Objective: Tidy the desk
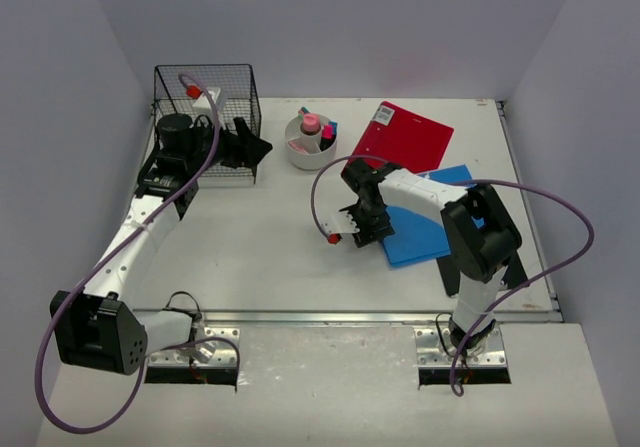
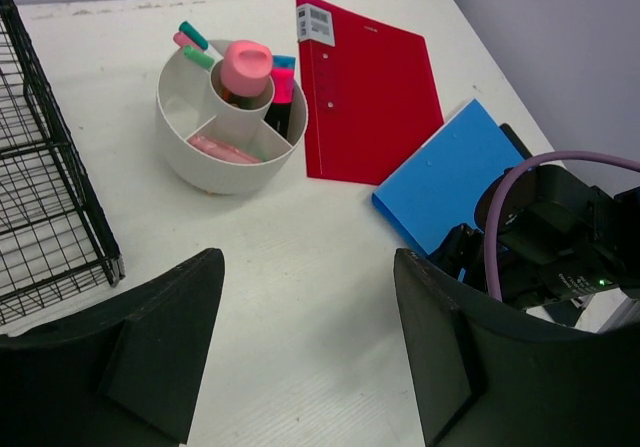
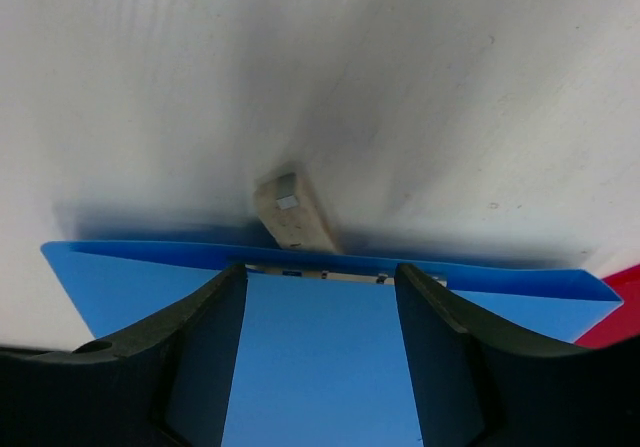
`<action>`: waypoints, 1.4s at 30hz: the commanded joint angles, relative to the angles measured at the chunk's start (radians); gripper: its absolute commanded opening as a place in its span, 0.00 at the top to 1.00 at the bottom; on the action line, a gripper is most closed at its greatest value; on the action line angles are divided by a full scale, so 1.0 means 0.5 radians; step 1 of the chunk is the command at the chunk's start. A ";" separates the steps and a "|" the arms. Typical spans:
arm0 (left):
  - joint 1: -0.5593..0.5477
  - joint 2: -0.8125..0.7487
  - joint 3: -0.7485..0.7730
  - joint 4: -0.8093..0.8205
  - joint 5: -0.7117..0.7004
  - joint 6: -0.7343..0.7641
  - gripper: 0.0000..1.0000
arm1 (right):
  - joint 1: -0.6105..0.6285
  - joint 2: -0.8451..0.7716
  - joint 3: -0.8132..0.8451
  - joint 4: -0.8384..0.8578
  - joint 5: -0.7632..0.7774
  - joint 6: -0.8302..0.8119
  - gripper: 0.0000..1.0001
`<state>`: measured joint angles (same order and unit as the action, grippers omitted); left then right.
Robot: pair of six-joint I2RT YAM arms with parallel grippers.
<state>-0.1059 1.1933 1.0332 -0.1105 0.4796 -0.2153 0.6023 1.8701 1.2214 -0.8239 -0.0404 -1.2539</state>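
Markers point(image 2: 222, 150) sit in the caddy point(image 2: 200, 172), red folder point(image 2: 365, 87) and blue folder point(image 2: 450, 172) lie loose on the desk point(image 1: 270, 247); left claw point(image 2: 307, 267) and right claw point(image 3: 320, 277) gape empty.

A robot lab cell dressed as an office desk: an off-white table point(image 1: 280, 237) boxed in by bare lavender walls point(image 1: 330, 27), cabled robot arms point(image 1: 135, 242) bolted to its near metal rail point(image 1: 330, 317), with folders point(image 1: 415, 132) and a pen caddy point(image 1: 300, 152) at the far side.

The left arm point(image 1: 135, 239) and the right arm point(image 1: 425, 192) each have white links with black joints. A purple cable point(image 2: 560, 156) loops beside each one. The fingers point(image 2: 165, 357) are black wedges.
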 commanded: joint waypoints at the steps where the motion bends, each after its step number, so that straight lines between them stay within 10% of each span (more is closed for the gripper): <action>1: -0.006 0.005 -0.002 0.060 0.013 -0.020 0.33 | 0.030 0.041 -0.005 0.150 -0.013 -0.098 0.41; 23: -0.005 0.043 -0.037 0.092 0.061 -0.036 0.33 | 0.145 0.099 -0.179 0.059 0.078 -0.152 0.52; 32: -0.003 0.051 -0.046 0.100 0.068 -0.036 0.34 | 0.172 0.104 -0.136 0.043 0.078 -0.077 0.97; 37: 0.003 0.029 -0.059 0.086 0.045 -0.034 0.33 | 0.199 0.109 0.145 -0.088 -0.052 0.095 1.00; 41: 0.043 -0.028 -0.093 0.103 -0.001 -0.092 0.21 | 0.200 0.159 0.591 -0.213 -0.301 0.341 1.00; 42: 0.057 -0.041 -0.089 0.086 -0.038 -0.121 0.06 | 0.198 0.171 0.683 -0.191 -0.362 0.420 1.00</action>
<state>-0.1031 1.2168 0.9977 -0.0986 0.4908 -0.2280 0.6949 1.9593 1.3551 -0.9022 -0.0632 -1.1958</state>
